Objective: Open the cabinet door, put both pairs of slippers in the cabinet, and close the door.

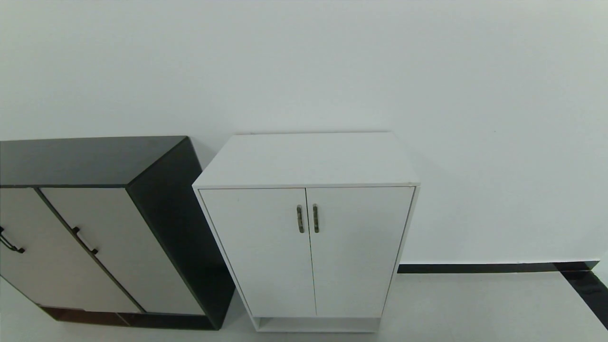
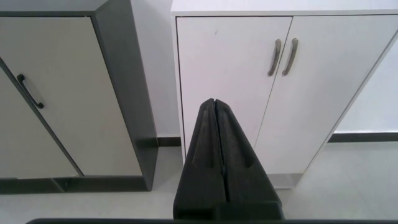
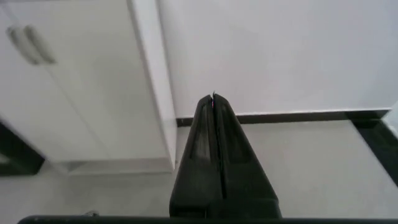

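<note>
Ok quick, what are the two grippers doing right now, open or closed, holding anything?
Left gripper: closed, holding nothing.
Right gripper: closed, holding nothing.

A black cabinet (image 1: 164, 223) stands against a plain white wall (image 1: 304, 66). Its two pale doors (image 1: 102, 266) are shut, each with a dark handle (image 1: 85, 241). Well to the right of the black cabinet, a black skirting strip (image 1: 475, 268) lines the foot of the wall above the pale grey floor (image 1: 475, 308). The light is soft and even.
</note>
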Tool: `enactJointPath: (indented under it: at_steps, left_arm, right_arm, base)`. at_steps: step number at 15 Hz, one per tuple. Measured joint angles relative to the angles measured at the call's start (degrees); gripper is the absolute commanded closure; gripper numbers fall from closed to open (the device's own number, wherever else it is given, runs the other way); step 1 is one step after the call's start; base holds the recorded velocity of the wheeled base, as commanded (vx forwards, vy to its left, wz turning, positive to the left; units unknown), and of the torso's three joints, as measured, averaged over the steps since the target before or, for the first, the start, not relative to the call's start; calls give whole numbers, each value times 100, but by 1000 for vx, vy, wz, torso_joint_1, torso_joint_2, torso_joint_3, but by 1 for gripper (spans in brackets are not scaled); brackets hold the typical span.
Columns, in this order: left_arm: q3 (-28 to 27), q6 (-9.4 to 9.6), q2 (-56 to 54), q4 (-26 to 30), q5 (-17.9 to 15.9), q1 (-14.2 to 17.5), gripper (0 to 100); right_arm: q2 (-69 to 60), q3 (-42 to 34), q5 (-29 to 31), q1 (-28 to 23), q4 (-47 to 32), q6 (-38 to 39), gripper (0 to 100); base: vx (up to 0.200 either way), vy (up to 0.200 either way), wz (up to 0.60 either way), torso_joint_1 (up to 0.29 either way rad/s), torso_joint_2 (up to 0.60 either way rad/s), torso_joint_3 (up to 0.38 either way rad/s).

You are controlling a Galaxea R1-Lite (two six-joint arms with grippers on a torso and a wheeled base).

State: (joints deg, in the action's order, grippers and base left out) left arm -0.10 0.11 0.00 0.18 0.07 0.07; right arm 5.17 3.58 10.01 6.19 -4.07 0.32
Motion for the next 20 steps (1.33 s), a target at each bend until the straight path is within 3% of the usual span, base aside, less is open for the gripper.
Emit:
enactJointPath:
  at_steps: [3,5,7,11,20]
  left_arm:
    - [0,-1,0,0,0,0,100]
    - [0,-24,0,0,11,0,100]
    - [0,-33,0,0,15,0,100]
    - [0,-33,0,0,22,0,100]
    - [0,5,0,0,17,0,100]
  right_arm:
    - [-7,-74,-284,-20,140,15,100]
    - [-7,-238,-1006,26,350,-78,100]
    - [-5,-323,-1025,-2,402,-87,100]
    - [-197,-349,-963,-612,400,-85,100]
    - [-517,-349,-965,-619,400,-21,100]
  base:
    - [0,0,0,0,0,0]
    - [0,0,0,0,0,0]
    - [0,0,0,0,0,0]
    - [0,0,0,0,0,0]
    - [0,0,0,0,0,0]
